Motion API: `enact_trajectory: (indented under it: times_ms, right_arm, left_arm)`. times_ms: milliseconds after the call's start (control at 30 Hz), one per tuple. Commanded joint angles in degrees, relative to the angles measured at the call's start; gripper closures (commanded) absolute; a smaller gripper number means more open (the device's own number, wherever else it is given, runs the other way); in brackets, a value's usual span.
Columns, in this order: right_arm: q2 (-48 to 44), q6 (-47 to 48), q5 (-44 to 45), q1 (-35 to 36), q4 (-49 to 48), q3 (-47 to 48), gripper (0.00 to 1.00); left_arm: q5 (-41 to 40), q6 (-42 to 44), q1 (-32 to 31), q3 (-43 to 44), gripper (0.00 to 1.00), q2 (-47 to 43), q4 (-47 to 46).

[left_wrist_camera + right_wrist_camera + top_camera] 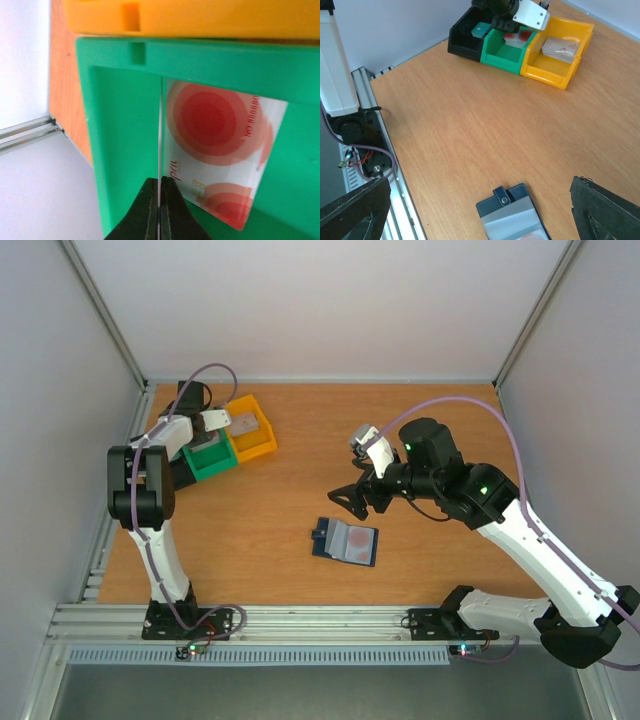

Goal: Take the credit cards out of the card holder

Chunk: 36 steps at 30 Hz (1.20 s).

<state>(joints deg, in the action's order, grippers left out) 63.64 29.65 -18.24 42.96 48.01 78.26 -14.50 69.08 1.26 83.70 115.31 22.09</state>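
Left tool (160,181) clenched on credit card (161,130) inside green bin (120,150), right tool (358,502) released

Three bins (502,60), one card holder (325,540), two arms (140,490); credit cards (220,135) uncountable.

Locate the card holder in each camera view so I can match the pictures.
Top external: the card holder lies open just below the picture's centre.
Left wrist: not in it.
Right wrist: at the bottom edge, middle, cut off by the frame.
Shared landmark: the yellow bin.
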Motion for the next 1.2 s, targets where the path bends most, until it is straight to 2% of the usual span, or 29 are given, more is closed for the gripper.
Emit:
enact_trajectory:
  times_ms: [0,167,200,267,300,467,633,833,933,1033,1167]
  right_arm:
    - [0.41,0.52,-1.71,-0.38,0.31,1.08,0.02]
    - [0.53,0.51,-1.77,-0.37,0.64,1.15,0.01]
    - [0.55,0.53,-1.91,-0.41,0.72,1.25,0.02]
    - [0.47,0.44,-2.25,-0.36,0.77,1.41,0.02]
    - [0.37,0.48,-2.54,-0.39,0.85,1.45,0.02]
    - [0.26,0.54,-3.18,-0.42,1.41,1.44,0.01]
    - [0.18,0.65,-3.75,-0.35,2.03,1.37,0.02]
    - [-0.09,0.53,-3.78,-0.36,2.70,1.63,0.01]
    - [0.53,-2.35,2.31,-0.40,3.63,2.03,0.01]
    - [2.94,-9.20,14.70,-1.47,7.38,3.27,0.01]
    - [6.63,-21.68,30.41,-3.46,18.26,3.72,0.01]
  left_arm:
    - [-1.96,2.01,0.06,-1.63,1.00,1.30,-7.68]
    - [-1.61,4.27,0.06,-3.25,0.96,1.48,-10.36]
    - [-1.28,4.24,0.06,-3.03,0.91,1.56,-9.11]
    - [-1.02,3.23,0.05,-2.37,0.69,1.55,-7.54]
    - [-1.44,2.48,0.06,-1.83,0.62,1.65,-7.30]
    - [1.56,-1.28,0.07,0.97,0.45,-0.05,-1.68]
    - [5.33,-2.35,0.17,1.52,0.32,-2.56,2.29]
    - [7.82,-2.49,0.72,4.85,0.26,-3.45,8.40]
    - [12.23,-4.97,0.93,8.00,0.25,-4.93,15.16]
    - [18.21,-10.66,1.13,12.49,0.22,-7.81,23.30]
    - [26.86,-24.22,1.16,17.28,0.12,-13.68,34.20]
